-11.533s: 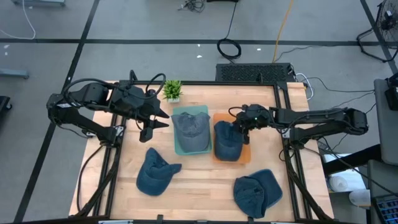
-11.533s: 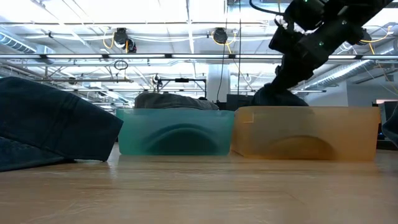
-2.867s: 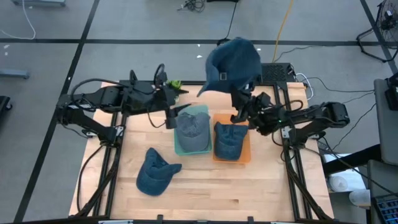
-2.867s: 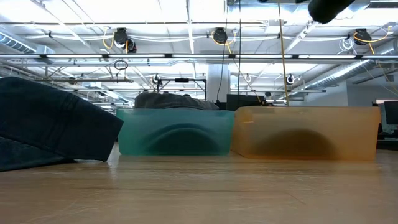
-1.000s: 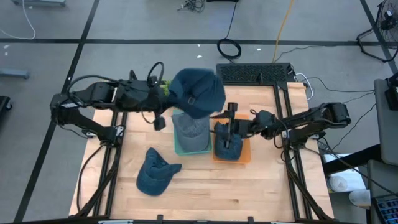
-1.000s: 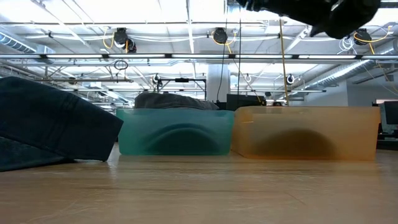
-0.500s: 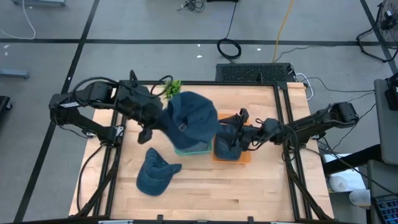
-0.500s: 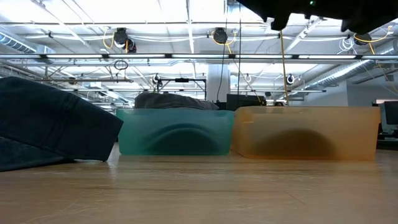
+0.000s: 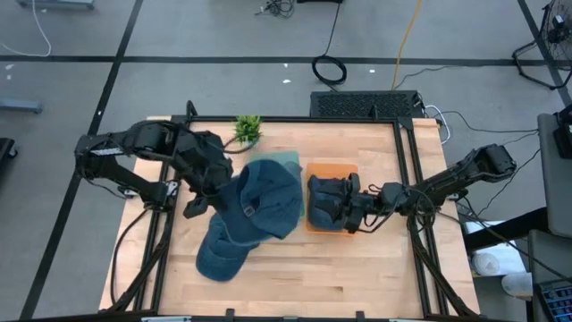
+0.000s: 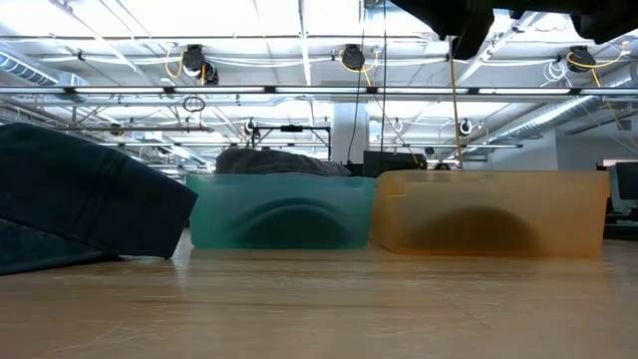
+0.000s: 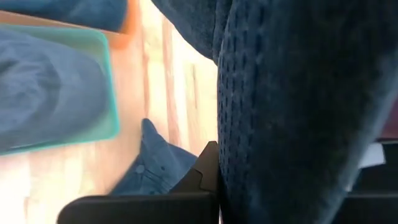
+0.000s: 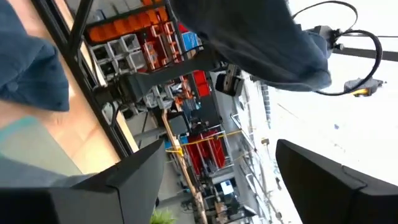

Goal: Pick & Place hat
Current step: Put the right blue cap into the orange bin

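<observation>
A blue hat [image 9: 266, 201] hangs in the air over the green tray [image 9: 288, 161], hiding most of it, with my left gripper [image 9: 214, 199] shut on it. The green tray [image 11: 111, 93] holds a hat [image 11: 50, 81]. Another hat [image 9: 217, 258] lies flat on the table near the front. The orange tray [image 9: 332, 170] holds a hat [image 9: 323, 201]; my right gripper [image 9: 350, 210] hovers above it, open, with nothing between its fingers [image 12: 130, 180]. My left gripper pinches the hat's cloth [image 11: 249, 155] between its two fingers [image 11: 202, 177], coming from the table's left and slanting down. The hat itself hides which part is held. It hangs clear of the tray and table, crown toward the right.
A small green plant [image 9: 248, 130] stands at the far edge. In the low view the green tray [image 10: 284, 211] and the orange tray [image 10: 488, 211] stand side by side, with the loose hat [image 10: 85, 199] at the left. Bare wood lies at the near right.
My left gripper has tipped downward and carried the hat from above the green tray's far end toward the near edge and lower. The hat has swung round with it. My right gripper has rolled and drawn back toward the near edge.
</observation>
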